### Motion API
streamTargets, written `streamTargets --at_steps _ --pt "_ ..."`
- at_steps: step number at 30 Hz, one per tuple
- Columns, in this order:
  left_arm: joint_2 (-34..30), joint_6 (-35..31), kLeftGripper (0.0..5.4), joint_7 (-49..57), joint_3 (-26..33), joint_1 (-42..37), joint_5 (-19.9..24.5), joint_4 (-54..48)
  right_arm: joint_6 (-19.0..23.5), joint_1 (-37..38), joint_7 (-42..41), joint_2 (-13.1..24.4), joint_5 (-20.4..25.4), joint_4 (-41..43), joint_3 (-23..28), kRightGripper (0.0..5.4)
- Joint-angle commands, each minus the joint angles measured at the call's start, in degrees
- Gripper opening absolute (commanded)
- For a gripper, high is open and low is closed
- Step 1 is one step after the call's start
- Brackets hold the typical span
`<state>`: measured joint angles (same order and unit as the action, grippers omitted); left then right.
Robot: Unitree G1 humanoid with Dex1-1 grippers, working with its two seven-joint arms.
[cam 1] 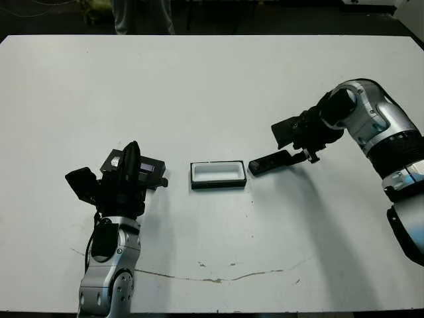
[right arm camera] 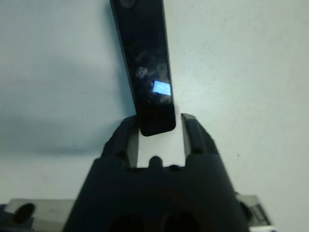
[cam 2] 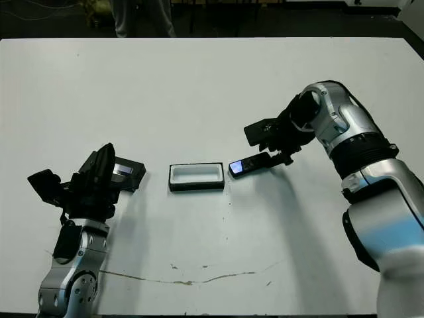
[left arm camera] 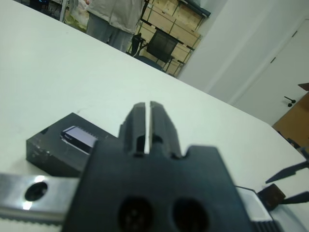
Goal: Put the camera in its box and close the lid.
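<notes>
White table seen from above. Centre: the box — a shallow black tray with white lining, open side up, its long side running left to right. Just beside its right end lies the camera, a slim black bar tilted up toward the right, with a bluish glossy patch at the end nearest the box. The right gripper is at the camera's far end; its fingers are open, one on either side of it. At left, the lid rests flat, partly hidden by the left gripper — finger spacing unclear. A person's legs stand beyond the far edge.
</notes>
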<state>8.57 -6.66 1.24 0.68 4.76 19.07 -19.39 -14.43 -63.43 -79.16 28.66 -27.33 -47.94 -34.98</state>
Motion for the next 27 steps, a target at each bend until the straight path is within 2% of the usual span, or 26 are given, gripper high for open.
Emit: streamTargets --at_steps 1,2,4,8,11,20,24,27 --pt "0.07 -0.09 0.0 0.29 0.21 1.06 -0.51 0.49 -3.18 0.96 0.74 -1.05 -1.01 -1.39 -1.13 2.39" --pt "0.05 0.0 0.0 0.21 0.24 1.05 -0.5 0.57 -4.87 0.91 0.95 -1.22 -1.1 -2.01 -1.4 2.59" --pt "0.04 0.16 0.0 0.25 0.25 1.06 -0.67 0.64 -5.39 0.71 0.57 -1.86 -1.0 -3.31 -1.56 3.02" --pt "0.27 -0.09 0.0 0.51 0.24 1.11 -0.48 0.49 -4.9 0.41 0.01 -2.36 -0.93 -3.91 -1.59 3.07" --pt "0.37 -0.03 0.0 0.3 0.26 1.09 -0.05 0.6 -4.03 0.46 0.09 -2.69 -1.11 -4.23 -1.56 2.74" --pt "0.1 0.18 0.0 0.25 0.33 0.91 -0.16 0.7 -3.98 3.05 2.71 -1.88 -2.1 -1.44 -1.73 0.75" --pt "0.21 -0.11 0.0 0.48 0.34 0.77 -0.07 0.44 -5.09 4.21 2.69 -1.5 -1.98 -1.0 -1.91 0.39" --pt "-0.03 -0.26 0.0 0.42 0.3 0.65 -0.23 0.3 -3.54 4.73 2.41 -1.75 -2.59 -1.25 -2.42 0.37"
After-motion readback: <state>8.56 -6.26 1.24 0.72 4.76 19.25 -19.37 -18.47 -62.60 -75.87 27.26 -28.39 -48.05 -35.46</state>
